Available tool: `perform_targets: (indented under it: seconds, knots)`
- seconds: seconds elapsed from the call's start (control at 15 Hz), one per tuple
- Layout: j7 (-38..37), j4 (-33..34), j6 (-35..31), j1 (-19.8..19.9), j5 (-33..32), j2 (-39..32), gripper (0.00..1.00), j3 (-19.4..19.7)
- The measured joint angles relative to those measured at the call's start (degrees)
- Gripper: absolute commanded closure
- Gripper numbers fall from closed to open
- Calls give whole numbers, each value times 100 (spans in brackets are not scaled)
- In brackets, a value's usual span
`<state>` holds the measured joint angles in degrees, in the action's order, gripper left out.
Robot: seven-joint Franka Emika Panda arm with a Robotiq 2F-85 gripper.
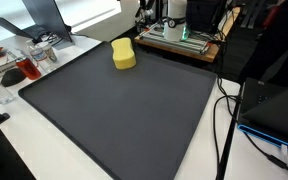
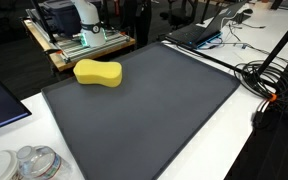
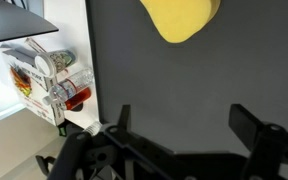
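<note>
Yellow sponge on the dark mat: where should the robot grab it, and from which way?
Probably at the narrow waist in the middle of the yellow sponge, coming straight down from above. It lies flat and low on the dark mat, with free space along both long sides, so the open gripper could close across it there.

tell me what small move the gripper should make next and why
Probably ease forward toward the yellow peanut-shaped foam sponge: the gripper hangs open and empty above the dark grey mat, and the sponge lies ahead, untouched, at the wrist view's top edge.
</note>
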<state>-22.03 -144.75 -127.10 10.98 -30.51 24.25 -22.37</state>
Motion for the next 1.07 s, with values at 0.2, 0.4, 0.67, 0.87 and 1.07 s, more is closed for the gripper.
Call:
perform_targets:
  seconds: [0.2, 0.4, 0.67, 0.87, 1.07]
  knots:
    - [392, 284, 344, -323, 75, -544, 0, 462]
    - [756, 562, 551, -557, 188, -1073, 0, 842]
    - [1155, 912, 657, -762, 475, -1722, 0, 1230]
    - [1460, 1283, 739, -850, 1003, -2208, 0, 1453]
    - [1734, 1931, 1129, -875, 1508, -2762, 0, 1665]
